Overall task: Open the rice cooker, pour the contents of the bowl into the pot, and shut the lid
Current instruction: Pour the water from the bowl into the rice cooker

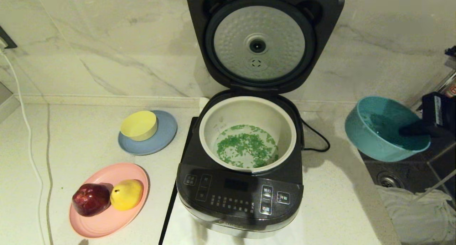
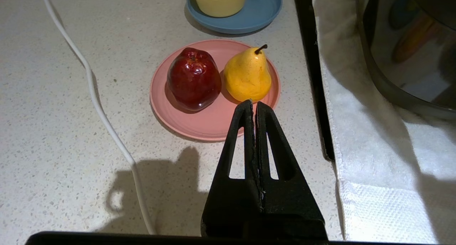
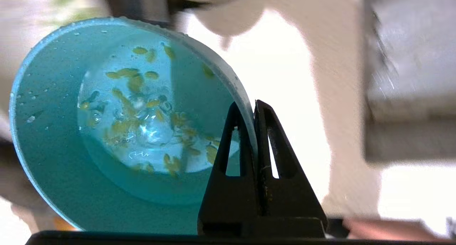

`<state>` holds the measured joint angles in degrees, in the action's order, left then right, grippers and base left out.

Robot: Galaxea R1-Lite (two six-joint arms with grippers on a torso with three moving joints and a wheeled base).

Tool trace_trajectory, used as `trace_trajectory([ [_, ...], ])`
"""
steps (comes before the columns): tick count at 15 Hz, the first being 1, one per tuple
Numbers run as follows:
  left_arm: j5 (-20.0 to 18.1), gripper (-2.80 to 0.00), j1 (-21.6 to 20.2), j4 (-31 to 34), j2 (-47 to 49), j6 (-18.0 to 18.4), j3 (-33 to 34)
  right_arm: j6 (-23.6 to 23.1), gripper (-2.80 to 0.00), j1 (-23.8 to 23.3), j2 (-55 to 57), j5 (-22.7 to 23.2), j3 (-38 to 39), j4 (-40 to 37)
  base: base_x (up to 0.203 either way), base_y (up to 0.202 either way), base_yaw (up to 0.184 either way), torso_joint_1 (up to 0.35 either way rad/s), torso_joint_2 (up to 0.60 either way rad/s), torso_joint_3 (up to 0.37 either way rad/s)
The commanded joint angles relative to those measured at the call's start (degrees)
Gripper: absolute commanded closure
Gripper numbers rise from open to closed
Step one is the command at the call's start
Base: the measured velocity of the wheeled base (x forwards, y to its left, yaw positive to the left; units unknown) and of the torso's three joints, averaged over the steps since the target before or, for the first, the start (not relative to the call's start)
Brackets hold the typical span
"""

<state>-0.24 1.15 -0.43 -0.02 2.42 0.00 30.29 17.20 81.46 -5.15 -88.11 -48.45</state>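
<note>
**Cooker open, greens in pot, bowl held to its right**

Rice cooker (image 1: 239,188) on bench (image 1: 82,148), lid (image 1: 262,41) up. Pot (image 1: 247,107) inside holds contents (image 1: 247,148). Bowl (image 1: 386,129) right of cooker, tilted, off the bench; right gripper (image 3: 251,106) fingers clamped on its rim. Left gripper (image 2: 253,104) left of cooker, facing the pink plate (image 2: 210,125), fingers together.

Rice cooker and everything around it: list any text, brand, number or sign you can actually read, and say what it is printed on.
No text can be quoted with confidence.
Rice cooker front panel: white Chinese characters on its buttons, too small to read.
Same panel, lower edge: a faint brand mark, too blurred to read.
Pot inner wall: faint level marks, illegible.
Bowl, held by the right gripper: no lettering visible.
Left gripper, over the counter: none.
</note>
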Motion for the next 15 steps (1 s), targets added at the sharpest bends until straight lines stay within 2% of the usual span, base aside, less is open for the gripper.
trace_trajectory([
  [1,-0.02,0.00,0.00,-0.01,-0.06,0.04,0.53,0.65,0.00,9.09,3.42,-5.18,-5.34,0.00,0.000,0.000,0.000,0.000,0.00,0.000],
  [3,-0.02,0.00,0.00,-0.01,-0.06,0.04,0.53,0.95,0.00,14.90,6.76,-9.18,-9.56,0.29,0.000,0.000,0.000,0.000,0.00,0.000],
  [5,-0.02,0.00,0.00,-0.01,-0.06,0.04,0.53,1.41,0.00,18.72,10.35,-12.08,-12.88,0.42,0.000,0.000,0.000,0.000,0.00,0.000],
  [9,-0.02,0.00,0.00,-0.01,-0.06,-0.04,0.53,1.72,0.00,23.51,18.30,-20.93,-19.74,1.19,0.000,0.000,0.000,0.000,0.00,0.000],
  [12,-0.02,0.00,0.00,-0.01,-0.06,0.04,0.53,1.44,0.00,27.16,23.42,-29.74,-21.02,7.73,0.000,0.000,0.000,0.000,0.00,0.000],
  [15,-0.02,0.00,0.00,-0.01,-0.06,0.04,0.53,0.99,0.00,30.52,26.45,-35.83,-22.55,9.87,0.000,0.000,0.000,0.000,0.00,0.000],
])
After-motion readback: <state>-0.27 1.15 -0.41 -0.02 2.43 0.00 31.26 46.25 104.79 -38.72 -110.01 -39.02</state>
